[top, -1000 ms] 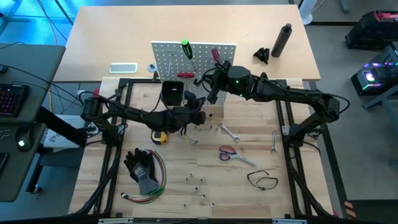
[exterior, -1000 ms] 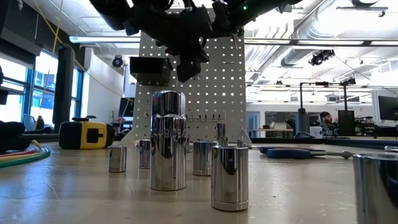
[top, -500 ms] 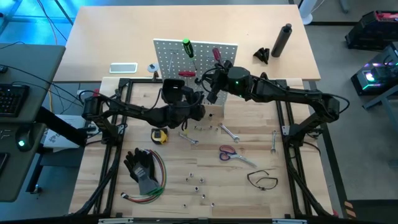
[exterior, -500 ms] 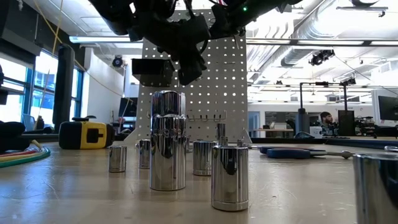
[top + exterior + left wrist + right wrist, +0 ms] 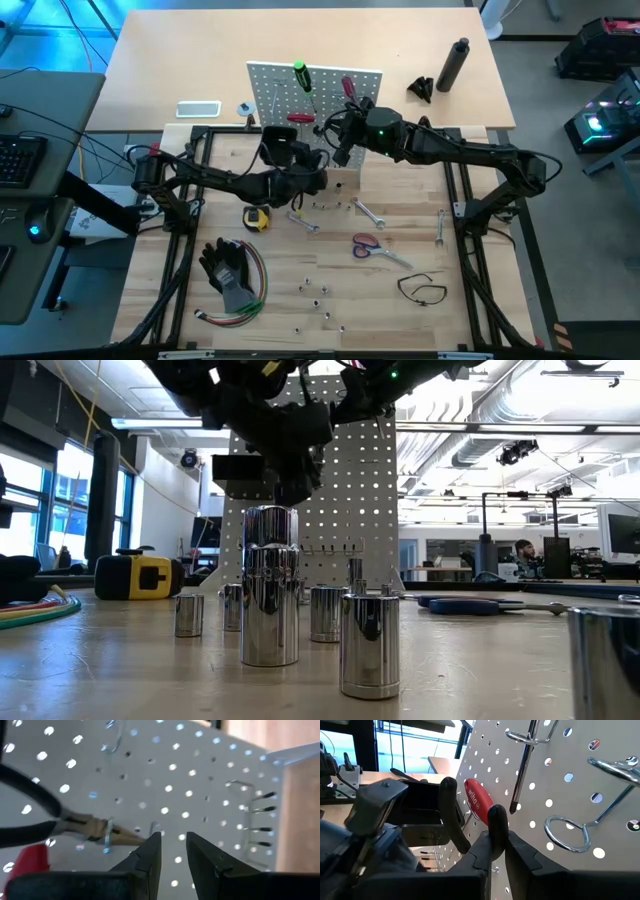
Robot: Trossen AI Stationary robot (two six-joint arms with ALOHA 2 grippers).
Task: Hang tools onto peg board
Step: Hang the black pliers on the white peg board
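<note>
Pliers (image 5: 75, 827) with black handles now hang on the peg board (image 5: 270, 85), just ahead of the left gripper (image 5: 172, 851), whose fingers have parted slightly and let go. So that tool looks hung. The right gripper (image 5: 497, 845), pinched shut, hovers close beside.

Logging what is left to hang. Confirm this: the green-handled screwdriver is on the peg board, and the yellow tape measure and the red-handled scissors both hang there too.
Not quite. The green-handled screwdriver is on the peg board, but the yellow tape measure and the red-handled scissors lie on the wooden table, as the high view shows.
</note>
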